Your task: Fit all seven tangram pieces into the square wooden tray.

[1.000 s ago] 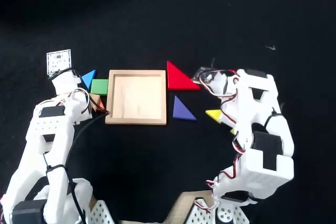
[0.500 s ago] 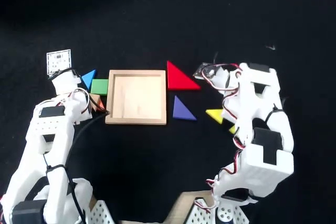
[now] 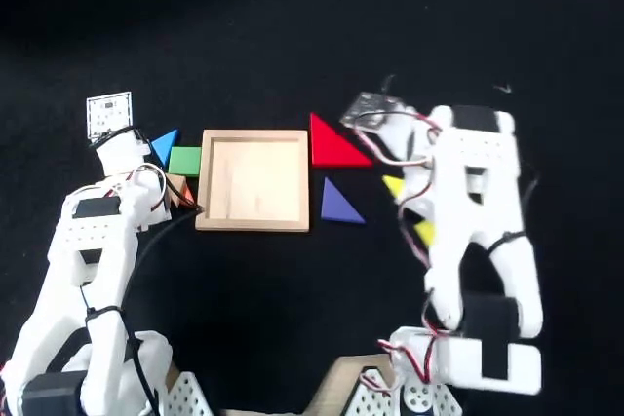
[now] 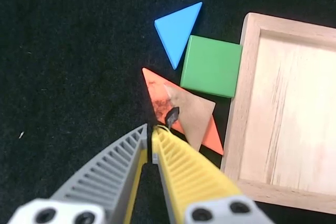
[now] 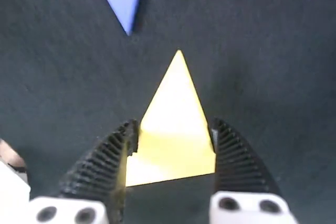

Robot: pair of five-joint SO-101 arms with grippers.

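Got the yellow wooden triangle [image 5: 172,103] pinched in the right gripper [image 5: 174,127], off to the right of the square wooden tray [image 3: 253,135]. Over on the tray's left, got the left gripper [image 4: 151,134] pressed together, tip right at the orange wooden triangle [image 4: 156,94] edge.

Wooden tray [image 3: 253,135] empty — green square [image 4: 210,66] beside one wall, red triangle [image 3: 330,147] opposite, yellow triangle [image 5: 173,124] farther off.
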